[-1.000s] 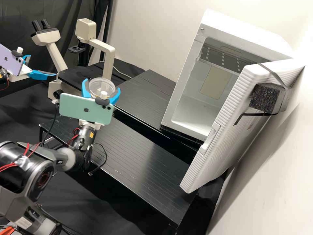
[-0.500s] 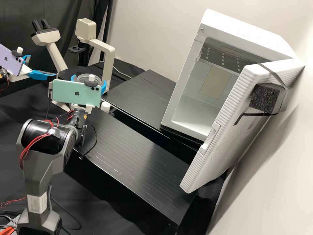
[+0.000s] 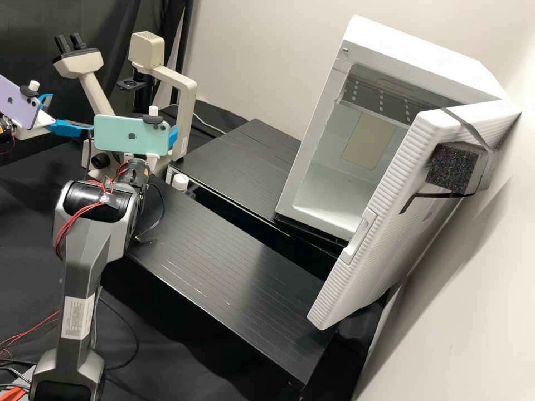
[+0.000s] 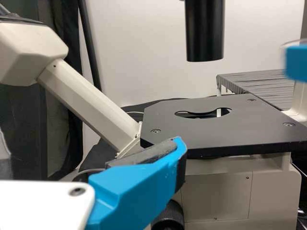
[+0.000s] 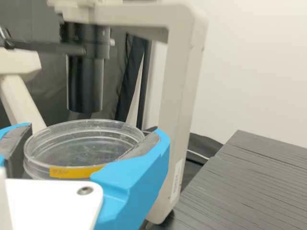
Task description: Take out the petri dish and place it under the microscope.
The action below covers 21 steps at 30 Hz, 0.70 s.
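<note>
Right wrist view shows a clear, round dish [image 5: 86, 152].

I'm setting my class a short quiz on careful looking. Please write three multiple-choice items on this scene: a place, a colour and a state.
1. Where is the petri dish?
A) On the microscope stage
B) In the right claw
C) Inside the white cabinet

2. What colour is the strip on the dish's side?
A) Green
B) Red
C) Yellow-orange

3. How does the cabinet's door stand?
A) Open
B) Shut

Right letters:
1 B: the right wrist view shows the claw's fingers on either side of the dish.
2 C: that view shows a yellow-orange strip.
3 A: in the high view the door is swung out, baring the inside.
</note>
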Tool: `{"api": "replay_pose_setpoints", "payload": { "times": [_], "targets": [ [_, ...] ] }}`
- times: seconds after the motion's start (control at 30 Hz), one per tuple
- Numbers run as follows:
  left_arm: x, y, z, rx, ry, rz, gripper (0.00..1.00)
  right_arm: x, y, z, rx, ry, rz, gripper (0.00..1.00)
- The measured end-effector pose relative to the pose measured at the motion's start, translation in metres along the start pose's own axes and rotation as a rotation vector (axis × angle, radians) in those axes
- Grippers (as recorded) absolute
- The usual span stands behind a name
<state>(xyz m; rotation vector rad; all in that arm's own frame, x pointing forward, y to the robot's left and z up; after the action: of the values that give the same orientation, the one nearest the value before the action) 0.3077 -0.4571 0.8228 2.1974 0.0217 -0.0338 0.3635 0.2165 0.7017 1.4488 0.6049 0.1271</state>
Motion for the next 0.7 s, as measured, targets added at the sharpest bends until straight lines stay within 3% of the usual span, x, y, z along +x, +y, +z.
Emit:
{"api": "replay_pose_setpoints", "payload": {
  "times": [0.23,0.37,0.7],
  "targets": [
    [0.000,0.000,0.000,0.000,0.000,0.000,1.00,0.034,-0.009,-0.004,-0.011,-0.022,-0.031,0.00],
    [0.000,0.000,0.000,0.000,0.000,0.000,1.00,0.048,-0.016,-0.004,0.013,-0.040,-0.040,0.00],
    [0.000,0.000,0.000,0.000,0.000,0.000,1.00,0.078,-0.042,-0.014,-0.007,-0.048,-0.081,0.00]
  ]
}}
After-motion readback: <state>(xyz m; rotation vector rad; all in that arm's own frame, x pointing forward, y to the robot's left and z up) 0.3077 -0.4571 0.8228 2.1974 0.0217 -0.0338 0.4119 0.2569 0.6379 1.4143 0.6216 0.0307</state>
